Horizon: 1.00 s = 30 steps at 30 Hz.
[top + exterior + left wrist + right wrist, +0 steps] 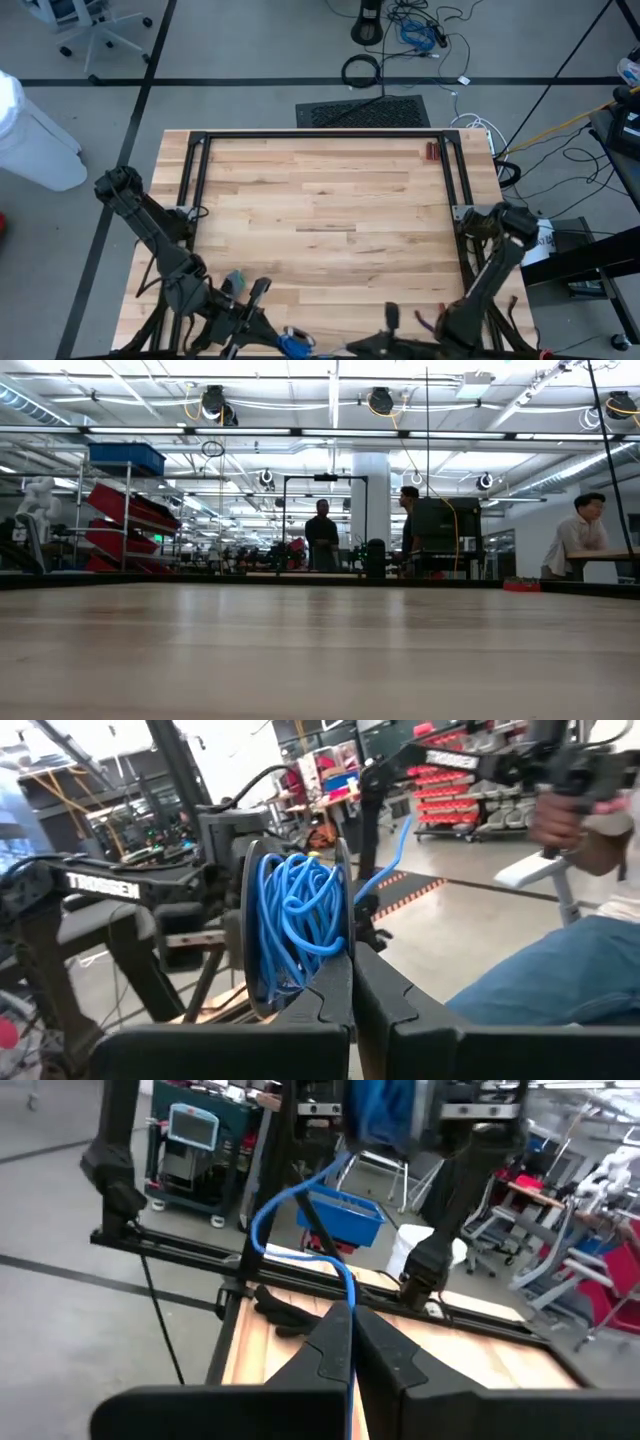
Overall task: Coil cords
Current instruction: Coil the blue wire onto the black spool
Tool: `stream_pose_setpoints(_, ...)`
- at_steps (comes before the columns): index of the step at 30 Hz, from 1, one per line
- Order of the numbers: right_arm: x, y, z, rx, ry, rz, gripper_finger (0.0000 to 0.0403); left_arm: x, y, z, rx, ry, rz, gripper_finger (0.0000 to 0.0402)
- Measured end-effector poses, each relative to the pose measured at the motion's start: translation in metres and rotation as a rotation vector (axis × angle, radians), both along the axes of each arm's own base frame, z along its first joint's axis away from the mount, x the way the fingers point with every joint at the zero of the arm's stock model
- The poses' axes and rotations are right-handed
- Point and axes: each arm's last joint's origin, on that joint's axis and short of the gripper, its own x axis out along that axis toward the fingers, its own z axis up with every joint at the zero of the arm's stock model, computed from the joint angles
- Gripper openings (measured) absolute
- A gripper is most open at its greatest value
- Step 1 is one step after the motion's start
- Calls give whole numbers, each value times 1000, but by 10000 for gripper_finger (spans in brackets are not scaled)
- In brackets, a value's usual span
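The left gripper (352, 1005) is clamped on the black reel of coiled blue cord (295, 925). The right gripper (352, 1342) pinches the cord's loose end; it should guide it gently and keep it tight.

There are one blue cord (300, 915) wound on one dark spool (247, 935), two robot arms with one tool each, one wooden desk (320, 210), and three people behind.
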Motion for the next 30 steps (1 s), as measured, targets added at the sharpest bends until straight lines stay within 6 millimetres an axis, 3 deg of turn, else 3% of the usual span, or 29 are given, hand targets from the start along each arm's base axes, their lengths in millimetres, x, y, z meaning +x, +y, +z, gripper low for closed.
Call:
stream_pose_setpoints(5, -25, 4, 14, -32, -18, -60, 0, -7, -7, -1, 7, 6, -29, 0)
stream_pose_setpoints(10, -35, 3, 35, -41, -42, -29, 0, -9, -8, -4, 20, 33, -35, 0)
stream_pose_setpoints(23, -9, -9, 84, -179, -133, 121, 0, 3, 4, -12, -52, 154, 58, 0)
stream_pose_setpoints(30, 21, -30, 88, -224, -156, 169, 0, 5, 4, -12, -65, 169, -5, 0)
